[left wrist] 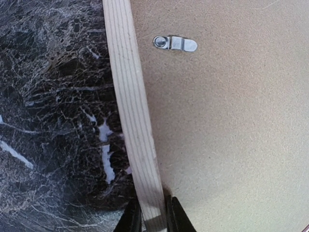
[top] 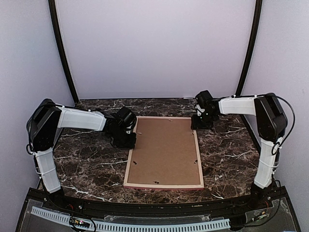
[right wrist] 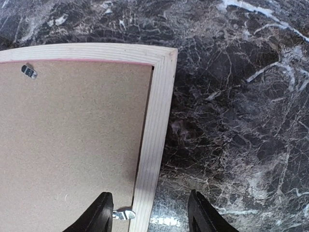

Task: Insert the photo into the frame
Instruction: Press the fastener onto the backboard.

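1. While both arms are reaching in over it, the dark, white-veined marble worktop [top: 87, 159] is carrying every item listed below.
2. Frame [top: 164, 185]: is lying flat and face down at the middle of the worktop, with its long sides running away from the arm bases. Its pale wood back is facing up, and a thin pink edge is showing along its near side.
3. Backing board [top: 164, 150]: brown, is sitting inside the frame's rails and filling the opening.
4. Left arm [top: 82, 119]: is stretching in from the left and ending at the frame's left rail, towards the far corner.
5. Right arm [top: 239, 105]: is reaching across from the right and ending at the frame's far right corner.
6. Left claw [left wrist: 154, 212]: is pinching the frame's left rail, with one finger sitting at the outer edge over the worktop and the other at the inner edge over the backing board.
7. Right claw [right wrist: 149, 205]: is standing spread and straddling the right rail just short of the corner. One finger is hovering over the backing board and the other over bare worktop, with gaps showing on both sides of the rail.
8. Turn clips: small and metal, are sitting on the backing board near the rails. One [left wrist: 175, 43] is lying beside the left rail, one [right wrist: 29, 71] is lying close to the far rail, and one [right wrist: 124, 214] is touching the right rail by the right claw.
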{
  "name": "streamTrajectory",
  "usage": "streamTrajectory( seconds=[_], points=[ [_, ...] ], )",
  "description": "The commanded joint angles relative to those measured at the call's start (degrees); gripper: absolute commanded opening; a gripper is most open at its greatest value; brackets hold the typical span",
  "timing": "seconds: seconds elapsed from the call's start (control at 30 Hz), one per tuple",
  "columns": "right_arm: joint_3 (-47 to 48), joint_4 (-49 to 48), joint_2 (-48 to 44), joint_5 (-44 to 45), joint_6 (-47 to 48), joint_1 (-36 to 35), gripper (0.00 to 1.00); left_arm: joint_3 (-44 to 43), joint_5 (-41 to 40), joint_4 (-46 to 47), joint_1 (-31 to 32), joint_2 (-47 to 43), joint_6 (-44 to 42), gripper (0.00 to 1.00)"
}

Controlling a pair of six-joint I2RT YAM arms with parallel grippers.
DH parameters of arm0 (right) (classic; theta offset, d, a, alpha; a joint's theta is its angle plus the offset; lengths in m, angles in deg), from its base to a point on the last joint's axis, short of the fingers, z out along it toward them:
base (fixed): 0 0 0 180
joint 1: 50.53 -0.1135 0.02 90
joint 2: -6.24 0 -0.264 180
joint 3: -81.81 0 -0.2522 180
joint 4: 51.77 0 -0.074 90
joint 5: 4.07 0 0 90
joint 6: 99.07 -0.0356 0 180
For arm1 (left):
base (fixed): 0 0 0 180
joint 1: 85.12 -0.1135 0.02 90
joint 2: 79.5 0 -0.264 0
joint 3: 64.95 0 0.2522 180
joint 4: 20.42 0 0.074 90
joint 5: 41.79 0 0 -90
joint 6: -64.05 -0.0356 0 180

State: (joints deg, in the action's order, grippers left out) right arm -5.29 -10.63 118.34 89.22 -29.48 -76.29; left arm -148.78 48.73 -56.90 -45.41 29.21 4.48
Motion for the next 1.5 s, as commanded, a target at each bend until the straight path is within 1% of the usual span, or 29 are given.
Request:
streamTrajectory(
  seconds=[0.0, 0.43, 1.0, 1.47],
  points=[
    [0.5, 1.9, 0.7, -2.4, 0.9, 0.0, 0.54, -1.0, 0.1, -4.0, 0.2, 0.8, -2.6, 0.12],
    [-6.5, 3.1, -5.3, -2.6, 0.5, 0.0, 0.53, -1.2, 0.1, -4.2, 0.2, 0.9, -1.4, 0.13],
    [-5.4, 2.9, -1.9, -2.7, 1.1, 0.2, 0.51, -1.1, 0.1, -4.5, 0.2, 1.1, -1.4, 0.13],
    [-2.4, 2.2, 1.0, -0.3, 1.3, 0.9, 0.51, -0.7, 0.1, -4.5, 0.3, 1.1, -1.4, 0.13]
  ],
)
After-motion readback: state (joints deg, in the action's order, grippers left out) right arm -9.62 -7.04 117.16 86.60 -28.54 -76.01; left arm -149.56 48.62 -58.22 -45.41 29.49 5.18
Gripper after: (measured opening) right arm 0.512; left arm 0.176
